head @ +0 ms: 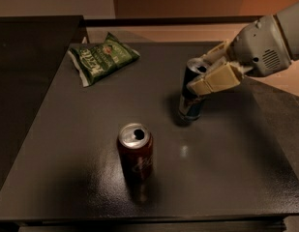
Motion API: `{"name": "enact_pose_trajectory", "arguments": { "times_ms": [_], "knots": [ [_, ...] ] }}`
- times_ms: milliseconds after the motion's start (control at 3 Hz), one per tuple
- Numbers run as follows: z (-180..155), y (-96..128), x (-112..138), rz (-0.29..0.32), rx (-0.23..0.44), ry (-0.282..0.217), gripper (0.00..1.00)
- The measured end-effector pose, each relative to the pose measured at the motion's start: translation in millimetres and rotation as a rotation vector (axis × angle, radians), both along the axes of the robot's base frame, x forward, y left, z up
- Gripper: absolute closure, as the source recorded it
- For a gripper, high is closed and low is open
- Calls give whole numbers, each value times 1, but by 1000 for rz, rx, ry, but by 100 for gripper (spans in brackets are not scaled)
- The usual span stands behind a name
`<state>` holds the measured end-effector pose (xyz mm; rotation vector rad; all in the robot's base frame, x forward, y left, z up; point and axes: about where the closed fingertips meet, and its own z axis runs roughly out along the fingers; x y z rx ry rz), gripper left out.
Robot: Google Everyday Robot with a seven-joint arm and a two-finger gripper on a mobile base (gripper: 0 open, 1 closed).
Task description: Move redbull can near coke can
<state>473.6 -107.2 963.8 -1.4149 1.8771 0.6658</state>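
The redbull can [191,105] is slim, dark blue and silver, upright right of the table's middle, tilted slightly. My gripper [207,74] comes in from the right and is shut on the can's upper part, one beige finger [216,79] across its front. The can's base is at or just above the tabletop; I cannot tell which. The coke can [136,151] is dark red with a silver top and stands upright at the front middle, to the lower left of the redbull can, about a can's height away.
A green chip bag [101,57] lies at the back left of the dark table [67,144]. The table's right edge runs close under my arm [270,45]. A darker counter [28,57] adjoins on the left.
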Motion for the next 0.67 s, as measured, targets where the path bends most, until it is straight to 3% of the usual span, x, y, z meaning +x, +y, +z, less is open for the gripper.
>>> {"name": "enact_pose_trajectory", "arguments": {
  "times_ms": [667],
  "knots": [
    [-12, 28, -57, 159, -27, -38, 100]
  ]
}}
